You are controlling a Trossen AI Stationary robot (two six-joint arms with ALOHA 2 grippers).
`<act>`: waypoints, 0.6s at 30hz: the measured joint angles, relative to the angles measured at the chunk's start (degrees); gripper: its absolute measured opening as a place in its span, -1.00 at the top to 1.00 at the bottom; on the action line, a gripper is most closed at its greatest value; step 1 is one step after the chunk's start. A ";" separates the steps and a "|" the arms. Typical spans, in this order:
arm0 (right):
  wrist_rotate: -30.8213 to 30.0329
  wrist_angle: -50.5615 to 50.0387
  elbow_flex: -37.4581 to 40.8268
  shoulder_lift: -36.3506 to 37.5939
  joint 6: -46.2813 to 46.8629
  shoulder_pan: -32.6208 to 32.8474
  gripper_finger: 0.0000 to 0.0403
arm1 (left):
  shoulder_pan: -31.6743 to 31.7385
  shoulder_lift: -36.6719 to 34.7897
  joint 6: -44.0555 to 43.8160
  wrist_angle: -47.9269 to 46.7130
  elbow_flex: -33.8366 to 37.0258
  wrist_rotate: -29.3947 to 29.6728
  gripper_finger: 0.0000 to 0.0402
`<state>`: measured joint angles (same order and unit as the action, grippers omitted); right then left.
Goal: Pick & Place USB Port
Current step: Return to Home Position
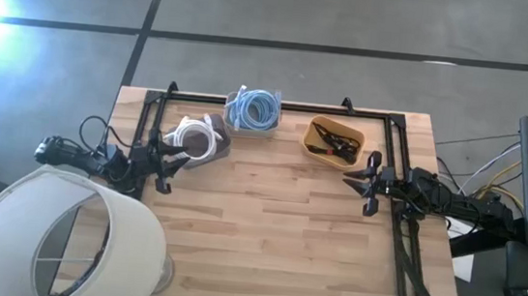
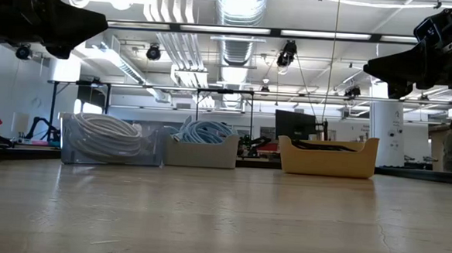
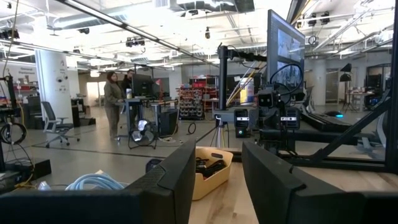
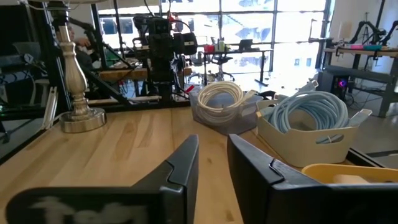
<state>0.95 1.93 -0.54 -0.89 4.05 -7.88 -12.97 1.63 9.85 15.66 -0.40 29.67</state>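
Three bins stand in a row at the table's far edge. A clear bin (image 1: 197,137) holds coiled white cable, a pale bin (image 1: 253,111) holds blue cable, and a yellow bin (image 1: 333,140) holds dark cables or connectors. My left gripper (image 1: 171,158) hovers open near the clear bin, at the table's left side. My right gripper (image 1: 363,182) hovers open just right of the yellow bin. The left wrist view looks past its fingers (image 3: 180,180) at the yellow bin (image 3: 211,171). The right wrist view shows the white cable bin (image 4: 221,102) and the blue cable bin (image 4: 311,124).
A big white lampshade (image 1: 61,235) covers the table's near-left corner; its base (image 4: 74,93) stands on the wood. A black frame (image 1: 278,104) runs behind the bins and down both sides. The middle and near parts of the wooden table (image 1: 275,237) are bare. People stand in the room beyond (image 3: 115,99).
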 joint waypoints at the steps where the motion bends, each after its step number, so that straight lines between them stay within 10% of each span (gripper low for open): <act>1: -0.02 0.00 0.00 0.00 -0.02 0.00 0.58 | 0.00 0.00 0.00 0.00 0.00 0.00 0.33; 18: 0.00 0.00 0.00 -0.02 -0.01 0.00 0.63 | 0.00 0.00 0.00 0.05 0.00 0.00 0.32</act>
<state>0.95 1.93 -0.54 -0.91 4.04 -7.88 -12.97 1.63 9.85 15.71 -0.40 29.67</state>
